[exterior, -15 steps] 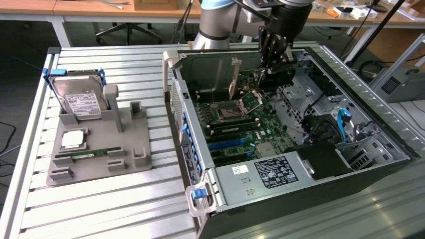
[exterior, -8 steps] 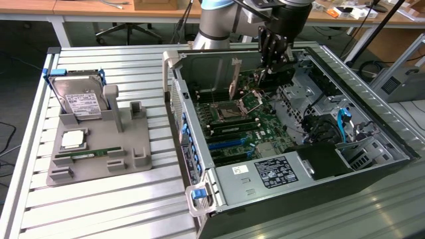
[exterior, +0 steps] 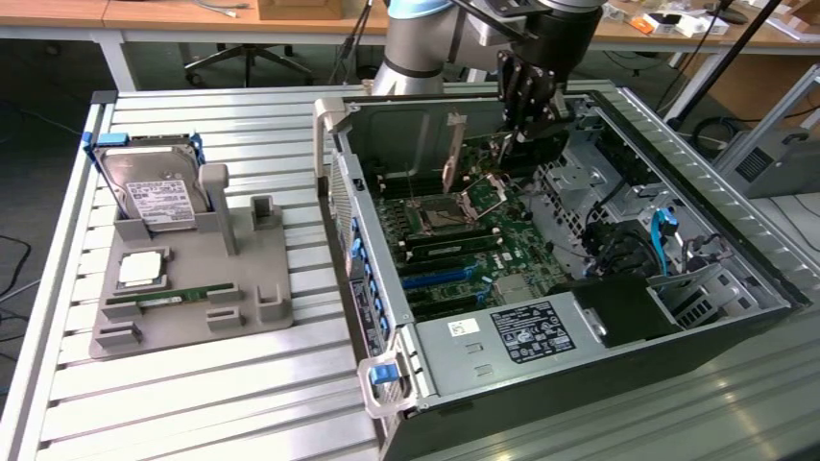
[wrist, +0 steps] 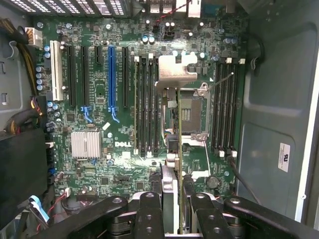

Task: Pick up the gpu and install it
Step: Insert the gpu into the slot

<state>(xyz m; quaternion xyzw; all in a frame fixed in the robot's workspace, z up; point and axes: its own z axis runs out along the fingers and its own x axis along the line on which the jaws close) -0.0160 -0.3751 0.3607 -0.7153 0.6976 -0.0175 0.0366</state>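
Only text I can actually read is the white DELL logo (wrist: pixel 123 144) on the motherboard (wrist: pixel 119 172), out ahead of the pincer (wrist: pixel 173 199) and off to one side. Stickers on the power supply (exterior: pixel 513 336), hard drive (exterior: pixel 154 187) and case wall (wrist: pixel 269 99) are too small for me.

1. One computer case (exterior: pixel 615 403), holding one motherboard (wrist: pixel 124 164).
2. One gpu (wrist: pixel 178 124).
3. One gripper (wrist: pixel 178 181).
4. One grey holder (exterior: pixel 256 288), carrying one hard drive (exterior: pixel 154 192), one green RAM stick (exterior: pixel 173 296) and one CPU (exterior: pixel 138 269).
5. One slatted surface (exterior: pixel 192 394).
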